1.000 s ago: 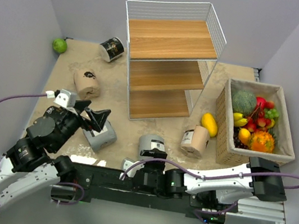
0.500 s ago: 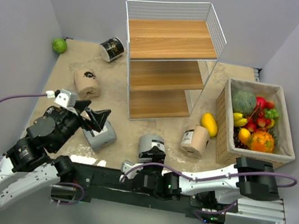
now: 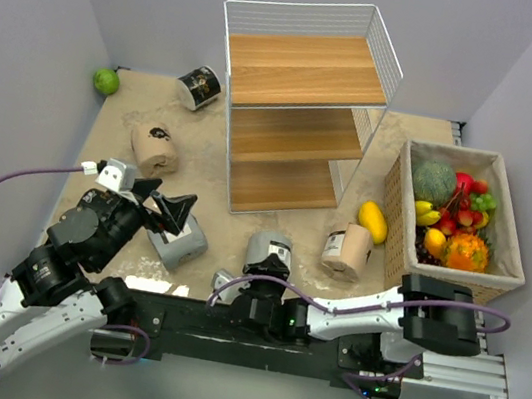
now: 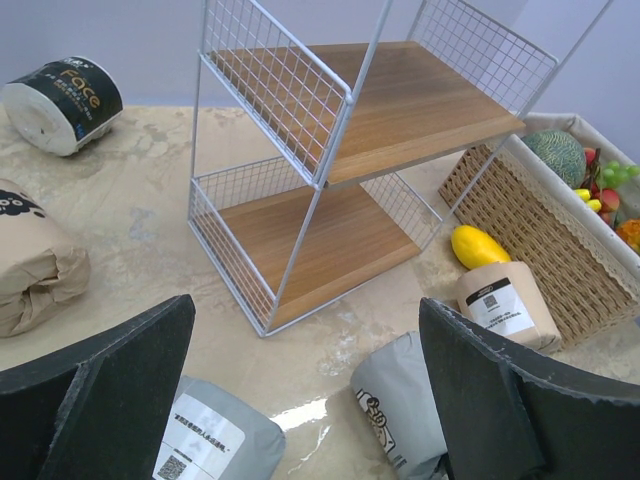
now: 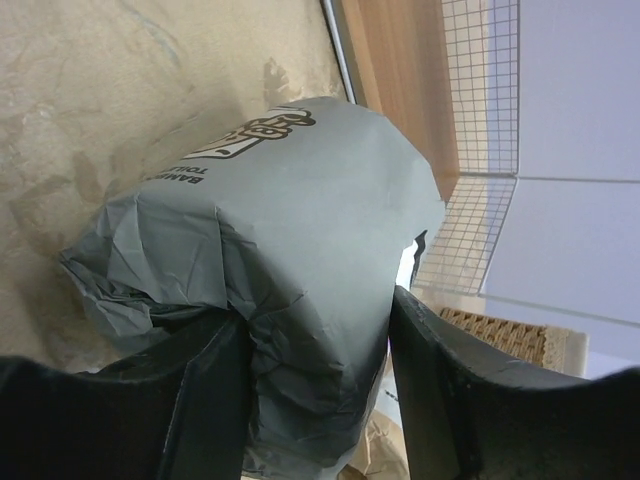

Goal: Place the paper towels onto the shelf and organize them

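Observation:
My right gripper [image 3: 264, 274] is shut on a grey paper towel roll [image 3: 270, 251] in front of the shelf [image 3: 306, 74]. In the right wrist view both fingers press the crumpled grey wrap [image 5: 290, 200]. My left gripper [image 3: 166, 206] is open and empty well above the other grey roll [image 3: 181, 243], which shows between its fingers [image 4: 215, 440]. A beige roll [image 3: 155, 149] lies at the left and another [image 3: 346, 250] by the basket. One black roll [image 3: 200, 87] lies at the back left. All shelf boards are bare.
A woven basket [image 3: 397, 236] of fruit stands at the right with a yellow mango [image 3: 372, 221] beside it. A small green fruit [image 3: 106, 81] sits in the back left corner. Grey walls close in the table on three sides.
My right arm has swung to the left, and the grey roll in its fingers has shifted slightly toward the shelf. The left arm has not moved.

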Tool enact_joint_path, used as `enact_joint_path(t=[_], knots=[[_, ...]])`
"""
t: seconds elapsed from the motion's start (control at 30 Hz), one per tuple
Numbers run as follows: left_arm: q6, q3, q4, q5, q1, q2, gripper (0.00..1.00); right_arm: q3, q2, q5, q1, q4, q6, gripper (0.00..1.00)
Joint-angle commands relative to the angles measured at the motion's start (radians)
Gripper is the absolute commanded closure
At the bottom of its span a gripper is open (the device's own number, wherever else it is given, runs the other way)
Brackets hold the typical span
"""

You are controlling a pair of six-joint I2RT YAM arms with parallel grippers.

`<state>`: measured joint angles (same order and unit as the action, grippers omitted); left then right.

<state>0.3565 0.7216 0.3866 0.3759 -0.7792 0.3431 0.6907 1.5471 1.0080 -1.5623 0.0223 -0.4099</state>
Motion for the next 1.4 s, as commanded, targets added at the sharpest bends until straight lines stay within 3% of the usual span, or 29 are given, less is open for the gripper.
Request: enact_joint_path(t=[0.0, 0.17, 0.33, 0.47, 0.53, 0.73, 0.9, 1.0, 1.1, 1.37], knots=[[0.010, -0.007, -0.014, 0.034, 0.003, 0.001, 0.00, 0.088, -0.131, -0.018, 0.002, -0.120, 0.172, 0.51], [0.010, -0.010, -0.014, 0.037, 0.001, -0.006, 0.00, 0.188, -0.321, -0.215, 0.065, -0.378, 0.402, 0.53], [0.010, -0.008, -0.014, 0.035, 0.003, 0.004, 0.00, 0.205, -0.418, -0.469, 0.189, -0.498, 0.591, 0.53], [0.010, -0.008, -0.014, 0.032, 0.003, 0.008, 0.00, 0.228, -0.423, -0.459, 0.237, -0.538, 0.609, 0.53], [0.010, -0.007, -0.014, 0.034, 0.003, 0.008, 0.00, 0.262, -0.395, -0.431, 0.237, -0.558, 0.614, 0.48], [0.012, -0.008, -0.014, 0.034, 0.003, 0.008, 0.00, 0.336, -0.369, -0.572, 0.237, -0.509, 0.602, 0.39], [0.013, -0.007, -0.011, 0.040, 0.003, 0.002, 0.00, 0.377, -0.303, -0.585, 0.238, -0.455, 0.625, 0.36], [0.013, -0.008, -0.011, 0.043, 0.003, -0.003, 0.00, 0.418, -0.228, -0.583, 0.243, -0.464, 0.641, 0.36], [0.013, -0.007, -0.011, 0.043, 0.003, 0.000, 0.00, 0.446, -0.160, -0.597, 0.255, -0.484, 0.660, 0.44], [0.012, -0.010, -0.014, 0.041, 0.003, -0.010, 0.00, 0.409, -0.073, -0.566, 0.260, -0.473, 0.727, 0.46]])
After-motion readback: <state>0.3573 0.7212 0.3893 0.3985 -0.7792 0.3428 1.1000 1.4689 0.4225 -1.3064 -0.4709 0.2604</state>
